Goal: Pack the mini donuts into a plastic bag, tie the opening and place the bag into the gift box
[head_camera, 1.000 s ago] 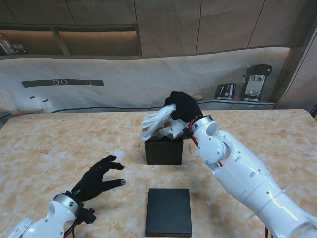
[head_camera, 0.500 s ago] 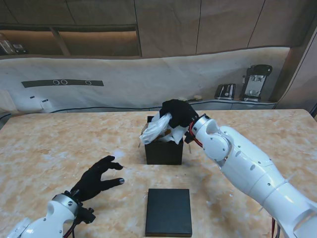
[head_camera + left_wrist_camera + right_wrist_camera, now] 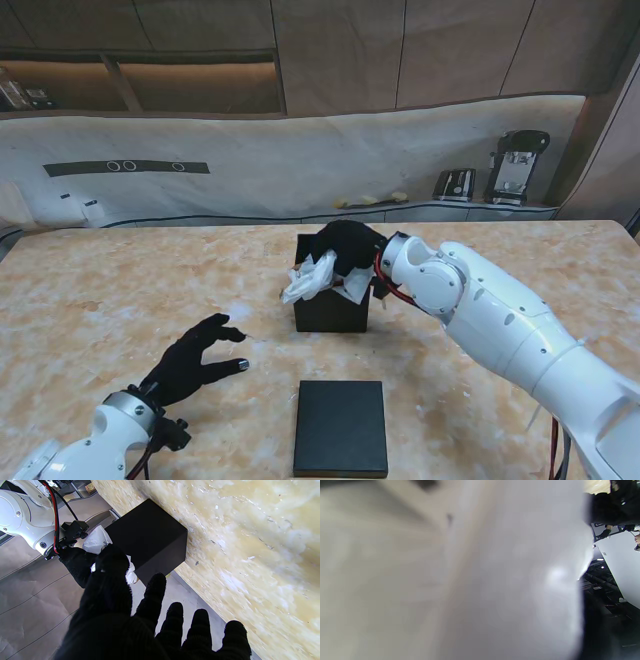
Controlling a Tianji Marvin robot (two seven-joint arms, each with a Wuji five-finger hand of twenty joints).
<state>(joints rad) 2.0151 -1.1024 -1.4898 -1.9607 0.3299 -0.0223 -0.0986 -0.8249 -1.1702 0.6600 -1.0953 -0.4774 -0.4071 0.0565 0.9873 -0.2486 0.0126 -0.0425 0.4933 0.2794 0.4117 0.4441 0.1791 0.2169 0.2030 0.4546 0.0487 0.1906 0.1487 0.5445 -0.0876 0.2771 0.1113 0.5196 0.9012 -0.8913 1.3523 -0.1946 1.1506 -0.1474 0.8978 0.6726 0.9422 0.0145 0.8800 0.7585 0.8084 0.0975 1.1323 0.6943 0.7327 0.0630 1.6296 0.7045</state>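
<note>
— What's the marbled beige table (image 3: 120, 280) backed by?
— A white sheet (image 3: 250, 160), draped across the middle of the frame. On its left part there's a dark strip (image 3: 125, 167) with small rings.
— And at the right?
— Two black-and-silver machines, a low one (image 3: 455, 184) and a taller one (image 3: 518, 165) just beside it. Small yellowish bits (image 3: 370, 200) lie near the centre; I can't tell what they are.
— Above?
— Brown wall panels (image 3: 340, 50), and a recessed shelf (image 3: 140, 85) at upper left.

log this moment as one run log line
step: bag into gift box | right hand: shut on plastic bag, at gift box opening | left hand: open | lid: off
</note>
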